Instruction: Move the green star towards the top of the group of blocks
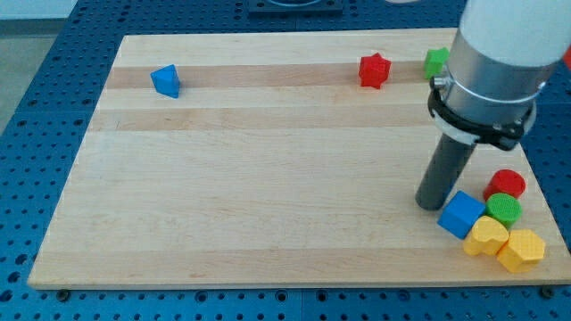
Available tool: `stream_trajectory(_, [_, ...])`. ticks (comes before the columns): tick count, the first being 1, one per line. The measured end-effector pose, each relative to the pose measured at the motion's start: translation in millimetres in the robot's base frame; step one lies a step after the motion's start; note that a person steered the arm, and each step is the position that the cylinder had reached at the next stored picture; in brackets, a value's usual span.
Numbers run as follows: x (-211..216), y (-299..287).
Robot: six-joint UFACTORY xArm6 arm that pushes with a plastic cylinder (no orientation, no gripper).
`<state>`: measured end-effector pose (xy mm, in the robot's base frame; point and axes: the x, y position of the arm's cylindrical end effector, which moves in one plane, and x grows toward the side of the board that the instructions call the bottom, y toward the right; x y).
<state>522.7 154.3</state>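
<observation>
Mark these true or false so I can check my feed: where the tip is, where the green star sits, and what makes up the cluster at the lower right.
1. My tip is just left of the blue cube. True.
2. The green star lies inside the cluster at the view's lower right. False: it sits near the top edge, right of the red star, partly hidden behind the arm.
3. The cluster holds two yellow blocks. True.
4. A blue block sits alone at the view's upper left. True.
5. The red cylinder is below the green cylinder. False: it is above it.
</observation>
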Motion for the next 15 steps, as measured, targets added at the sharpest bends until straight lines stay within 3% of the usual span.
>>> stream_trajectory(1, [-61.2,-2.4])
stream_trajectory(3, [-153.9,66.6])
stream_trajectory(4, [-176.2,66.0])
stream_trajectory(6, [-152.7,128.8])
stream_trajectory(7, [-194.5,176.5])
stream_trajectory(8, [-256.6,182.4])
stream_trajectory(9, [-294.0,139.7])
stream_trajectory(10, [-295.3,83.0])
stream_trajectory(11, [-263.8,53.5])
stream_trajectory(13, [-161.2,46.9])
stream_trajectory(14, [-173.1,46.3])
stream_trajectory(15, [-223.0,47.8])
